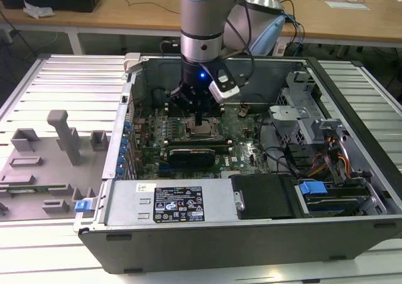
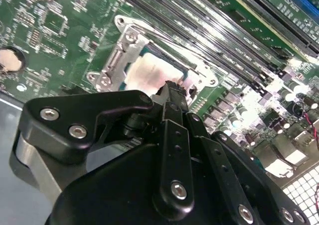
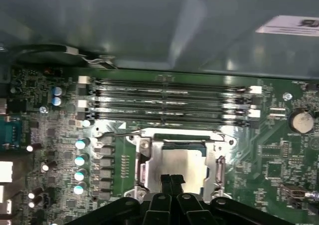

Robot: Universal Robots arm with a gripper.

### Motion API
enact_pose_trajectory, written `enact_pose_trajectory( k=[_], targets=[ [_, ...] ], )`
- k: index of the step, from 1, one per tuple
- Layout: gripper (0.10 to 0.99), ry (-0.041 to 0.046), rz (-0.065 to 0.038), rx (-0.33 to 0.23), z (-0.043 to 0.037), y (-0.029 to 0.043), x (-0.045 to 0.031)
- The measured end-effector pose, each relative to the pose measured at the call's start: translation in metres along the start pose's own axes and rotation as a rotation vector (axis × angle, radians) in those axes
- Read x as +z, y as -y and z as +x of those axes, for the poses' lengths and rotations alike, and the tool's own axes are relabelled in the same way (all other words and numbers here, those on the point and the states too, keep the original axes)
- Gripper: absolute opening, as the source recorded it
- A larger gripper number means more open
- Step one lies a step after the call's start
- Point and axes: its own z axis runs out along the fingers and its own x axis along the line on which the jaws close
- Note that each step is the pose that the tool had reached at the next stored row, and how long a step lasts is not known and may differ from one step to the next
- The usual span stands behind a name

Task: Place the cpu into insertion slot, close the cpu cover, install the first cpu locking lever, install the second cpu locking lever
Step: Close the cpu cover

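CPU [image 3: 177,163] lies flat in the insertion slot [image 3: 179,137] on the green motherboard [image 3: 50,135], its dull silver top showing through the window of the cpu cover [image 3: 143,161], which lies down over it. The gripper [image 3: 170,181] hangs right above the chip's near edge in both wrist views, black fingers [image 2: 172,93] clenched together with nothing between them; whether the tips touch the metal cannot be told. Just past the socket run four long black memory slots [image 3: 169,103], then the grey case wall [image 3: 149,26]. In the exterior view the arm [image 1: 201,39] reaches straight down into the open computer case [image 1: 251,234], wooden desks [image 1: 94,14] beyond.
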Motion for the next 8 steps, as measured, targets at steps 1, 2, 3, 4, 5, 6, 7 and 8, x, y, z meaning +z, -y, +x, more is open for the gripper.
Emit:
enact_pose_trajectory(
  k=[1, 2, 3, 4, 5, 6, 7, 8],
  targets=[
    [0.106, 0.0027, -0.002, 0.0, 0.0039, -0.0002, 0.0013],
    [0.106, 0.0038, -0.006, 0.0, 0.0063, 0.0, 0.0024],
    [0.106, 0.0047, -0.011, 0.0, 0.0076, 0.0002, 0.0028],
    [0.106, 0.0057, -0.016, 0.0, 0.0088, 0.0004, 0.0032],
    [0.106, 0.0067, -0.021, -0.001, 0.01, 0.0007, 0.0037],
    [0.106, 0.0071, -0.024, -0.001, 0.0109, 0.0011, 0.0042],
    [0.106, 0.0073, -0.025, -0.001, 0.0113, 0.0016, 0.0049],
    [0.106, 0.0073, -0.026, -0.001, 0.0118, 0.0027, 0.0065]
  ],
)
